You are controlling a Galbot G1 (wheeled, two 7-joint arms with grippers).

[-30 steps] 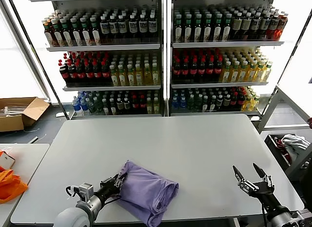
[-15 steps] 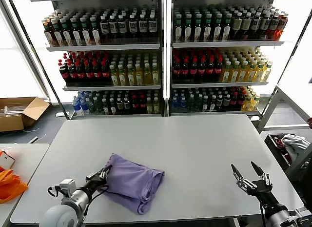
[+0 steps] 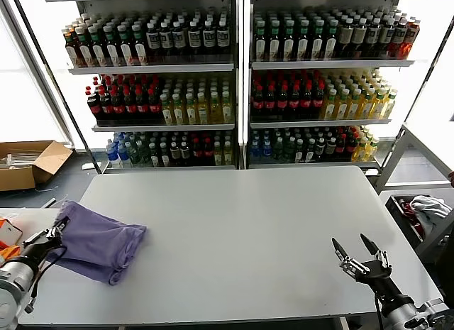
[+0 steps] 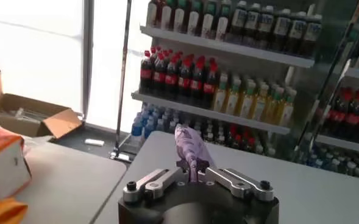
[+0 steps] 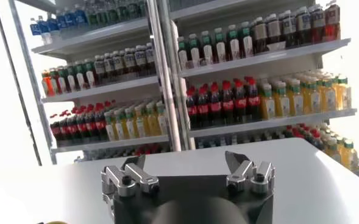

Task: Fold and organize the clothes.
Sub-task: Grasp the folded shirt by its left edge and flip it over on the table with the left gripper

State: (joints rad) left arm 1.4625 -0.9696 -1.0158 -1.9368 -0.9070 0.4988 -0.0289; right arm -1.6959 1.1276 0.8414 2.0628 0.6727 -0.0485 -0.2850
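Left hand [image 3: 55, 233] raised at the desk's [image 3: 241, 231] near-left corner, pointing right, clenched on the folded shirt [image 3: 96, 239]. Shirt hangs over the left edge, long axis left-right. Right hand [image 3: 360, 253] at near right, fingers spread, holding nothing.

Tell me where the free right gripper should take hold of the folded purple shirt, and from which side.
Judging by its pose, the folded shirt offers its rounded fold edge facing the table's middle. The open right gripper should probably come from that side, low, since the left gripper already pinches the opposite edge.
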